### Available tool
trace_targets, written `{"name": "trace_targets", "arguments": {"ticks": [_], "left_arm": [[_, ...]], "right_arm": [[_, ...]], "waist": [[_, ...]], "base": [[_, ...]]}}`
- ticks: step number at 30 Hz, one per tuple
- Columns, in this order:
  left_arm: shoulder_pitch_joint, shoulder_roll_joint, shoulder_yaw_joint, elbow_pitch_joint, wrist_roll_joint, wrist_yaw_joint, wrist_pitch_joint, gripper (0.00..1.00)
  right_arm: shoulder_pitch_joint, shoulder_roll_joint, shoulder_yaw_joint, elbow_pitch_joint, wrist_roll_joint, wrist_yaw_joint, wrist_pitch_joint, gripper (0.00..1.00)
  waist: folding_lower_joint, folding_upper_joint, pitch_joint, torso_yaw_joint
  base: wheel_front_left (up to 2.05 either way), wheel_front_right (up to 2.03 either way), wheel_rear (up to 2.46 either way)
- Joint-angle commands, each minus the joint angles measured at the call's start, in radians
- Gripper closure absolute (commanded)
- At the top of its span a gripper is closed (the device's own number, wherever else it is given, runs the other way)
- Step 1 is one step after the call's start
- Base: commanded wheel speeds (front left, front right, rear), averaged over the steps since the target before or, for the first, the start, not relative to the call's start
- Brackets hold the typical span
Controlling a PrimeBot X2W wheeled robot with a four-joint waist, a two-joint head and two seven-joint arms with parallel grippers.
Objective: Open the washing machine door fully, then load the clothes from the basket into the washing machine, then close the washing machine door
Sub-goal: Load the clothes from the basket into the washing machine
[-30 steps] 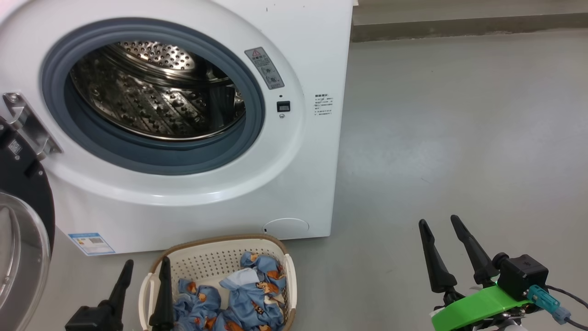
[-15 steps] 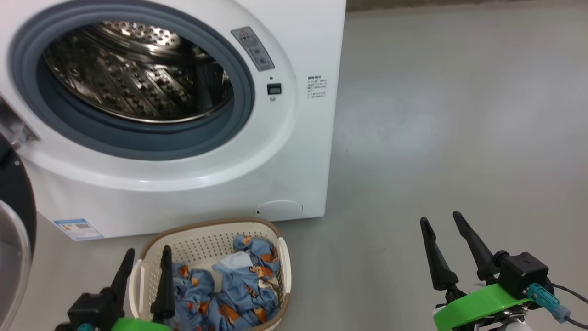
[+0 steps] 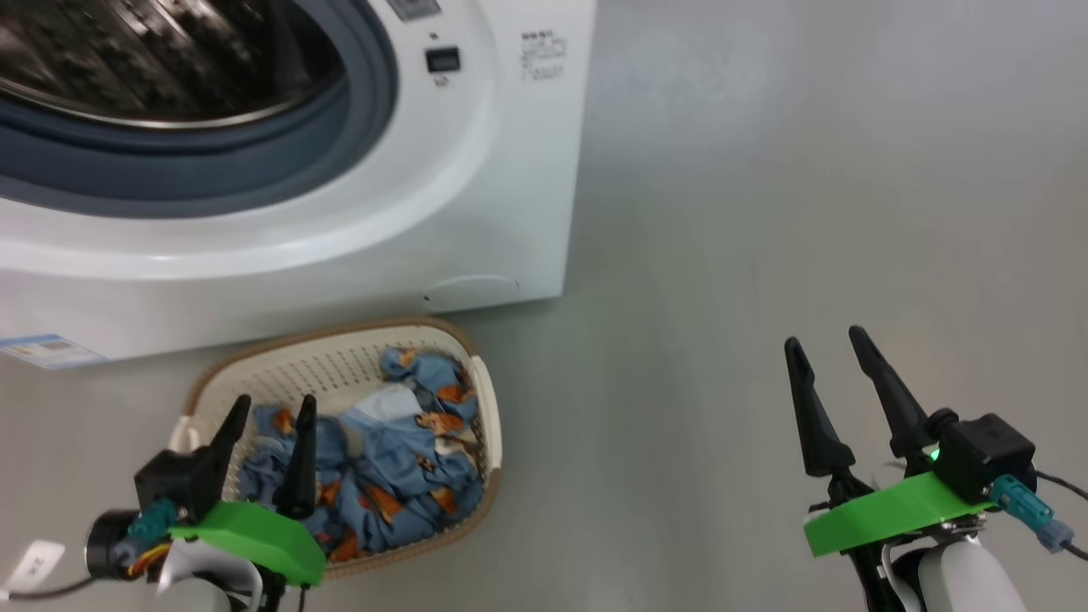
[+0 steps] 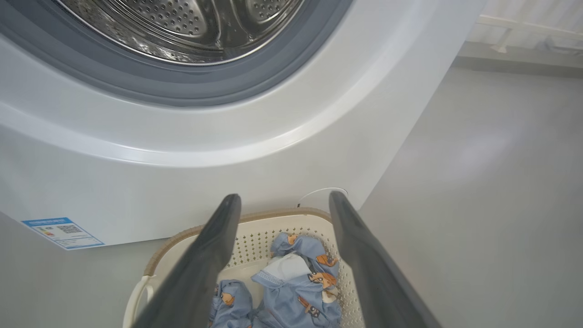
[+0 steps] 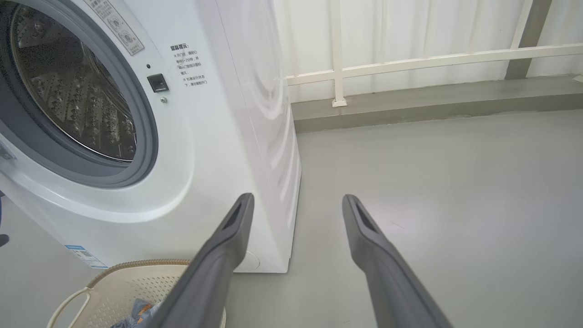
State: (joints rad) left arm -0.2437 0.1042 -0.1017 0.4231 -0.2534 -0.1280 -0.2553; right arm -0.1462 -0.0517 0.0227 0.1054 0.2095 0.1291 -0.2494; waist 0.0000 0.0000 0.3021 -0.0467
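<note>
Viewpoint lower now; perforated cream basket (image 3: 323,374)

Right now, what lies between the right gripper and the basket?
Bare grey floor: in the head view, nothing sits between the right gripper and the basket.

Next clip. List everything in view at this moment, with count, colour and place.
washing machine: one, white, upper left of head view
drum: one, steel, inside the machine
gasket: one, grey, around the drum mouth
label: one, blue, machine's lower corner
basket: one, cream, brown rim, floor before the machine
clothes: heap, light blue with orange figures, in the basket
floor: grey, all around
railing: one, white, beyond the machine
left gripper: one, dark, open, at the basket's near side
right gripper: one, dark, open, over bare floor
</note>
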Motion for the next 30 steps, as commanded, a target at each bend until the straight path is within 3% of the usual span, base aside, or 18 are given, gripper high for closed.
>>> {"name": "trace_targets", "arguments": {"ticks": [1, 16, 22, 30], "left_arm": [[-0.043, 0.037, 0.022, 0.013, -0.006, -0.001, -0.004, 0.00], [-0.355, 0.150, -0.182, 0.460, -0.110, -0.003, 0.054, 0.00], [-0.440, 0.171, -0.223, 0.579, -0.165, -0.003, 0.084, 0.00], [-0.524, 0.215, -0.315, 0.639, -0.298, -0.003, 0.178, 0.00]], "right_arm": [[-0.024, 0.001, 0.025, -0.031, 0.000, 0.002, -0.011, 0.00], [-0.081, 0.001, 0.031, -0.117, 0.035, 0.002, -0.012, 0.00], [-0.092, 0.001, 0.040, -0.141, 0.051, 0.002, -0.012, 0.00], [-0.105, 0.001, 0.053, -0.170, 0.103, 0.002, -0.012, 0.00]], "waist": [[0.0000, 0.0000, 0.114, -0.074], [0.0000, 0.0000, 0.358, -0.190], [0.0000, 0.0000, 0.428, -0.223], [0.0000, 0.0000, 0.512, -0.271]], "base": [[0.00, 0.00, 0.00], [0.00, 0.00, 0.00], [0.00, 0.00, 0.00], [0.00, 0.00, 0.00]]}}
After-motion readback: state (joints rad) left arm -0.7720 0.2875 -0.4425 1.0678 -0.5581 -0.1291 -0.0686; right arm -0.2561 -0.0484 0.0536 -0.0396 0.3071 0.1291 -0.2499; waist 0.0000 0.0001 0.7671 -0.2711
